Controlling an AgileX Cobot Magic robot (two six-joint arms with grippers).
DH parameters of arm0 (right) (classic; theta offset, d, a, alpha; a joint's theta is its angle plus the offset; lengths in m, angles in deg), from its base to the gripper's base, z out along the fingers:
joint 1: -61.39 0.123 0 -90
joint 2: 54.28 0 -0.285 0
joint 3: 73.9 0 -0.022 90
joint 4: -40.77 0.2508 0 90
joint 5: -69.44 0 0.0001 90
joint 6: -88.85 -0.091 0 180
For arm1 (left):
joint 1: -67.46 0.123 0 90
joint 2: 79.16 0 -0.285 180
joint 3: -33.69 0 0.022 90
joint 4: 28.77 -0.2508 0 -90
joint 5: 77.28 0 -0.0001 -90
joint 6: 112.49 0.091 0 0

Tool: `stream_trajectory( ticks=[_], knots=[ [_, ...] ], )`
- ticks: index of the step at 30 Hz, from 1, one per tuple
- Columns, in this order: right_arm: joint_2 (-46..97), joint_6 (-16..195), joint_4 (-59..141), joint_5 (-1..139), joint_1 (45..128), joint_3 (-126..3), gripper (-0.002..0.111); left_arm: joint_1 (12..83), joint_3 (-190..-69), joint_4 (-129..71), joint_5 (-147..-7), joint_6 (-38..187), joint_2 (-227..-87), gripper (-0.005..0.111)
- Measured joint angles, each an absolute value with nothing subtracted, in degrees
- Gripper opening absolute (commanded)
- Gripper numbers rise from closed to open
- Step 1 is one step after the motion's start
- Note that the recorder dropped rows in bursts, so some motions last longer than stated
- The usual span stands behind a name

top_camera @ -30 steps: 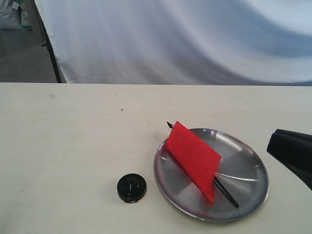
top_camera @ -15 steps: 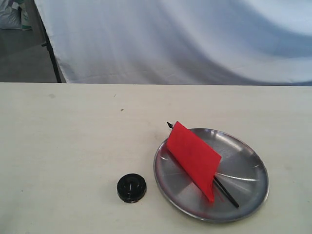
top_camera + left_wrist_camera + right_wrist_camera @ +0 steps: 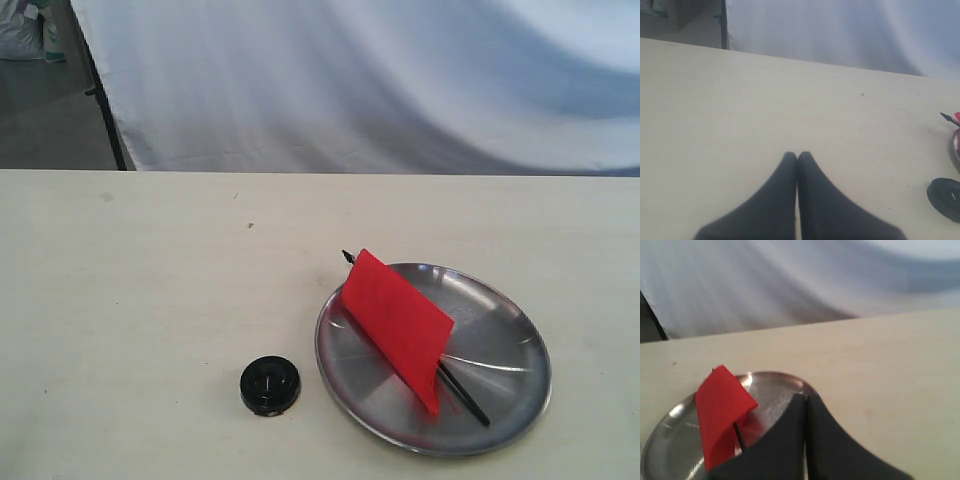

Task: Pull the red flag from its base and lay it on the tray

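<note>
The red flag [image 3: 398, 323] lies across the round silver tray [image 3: 500, 350], its black stick running from the pointed tip at the tray's far left rim to the near right. The small black base [image 3: 270, 385] stands alone on the table left of the tray. Neither gripper shows in the exterior view. In the right wrist view my right gripper [image 3: 805, 398] is shut and holds nothing, above the tray [image 3: 670, 425] beside the flag [image 3: 720, 410]. My left gripper [image 3: 797, 155] is shut over bare table, with the base [image 3: 946, 197] and the flag's tip [image 3: 946, 117] at the picture's edge.
A white cloth backdrop [image 3: 380, 80] hangs behind the table's far edge, with a black stand leg [image 3: 103, 100] at the back left. The pale tabletop [image 3: 150, 270] stretches wide to the left of the base.
The right arm, seen at the right edge a second ago, has drawn out of the exterior view. Flag, tray and base have not moved.
</note>
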State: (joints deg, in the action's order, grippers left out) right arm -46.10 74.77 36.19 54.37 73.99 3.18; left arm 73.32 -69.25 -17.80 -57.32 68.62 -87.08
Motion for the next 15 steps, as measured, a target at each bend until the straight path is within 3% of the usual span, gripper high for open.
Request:
stream_trajectory(
  ticks=[15],
  knots=[
    [-46.1,81.8,36.4,49.3,74.0,3.2,0.0,73.3,-69.3,-17.8,-57.3,68.6,-87.1,0.0]
  ],
)
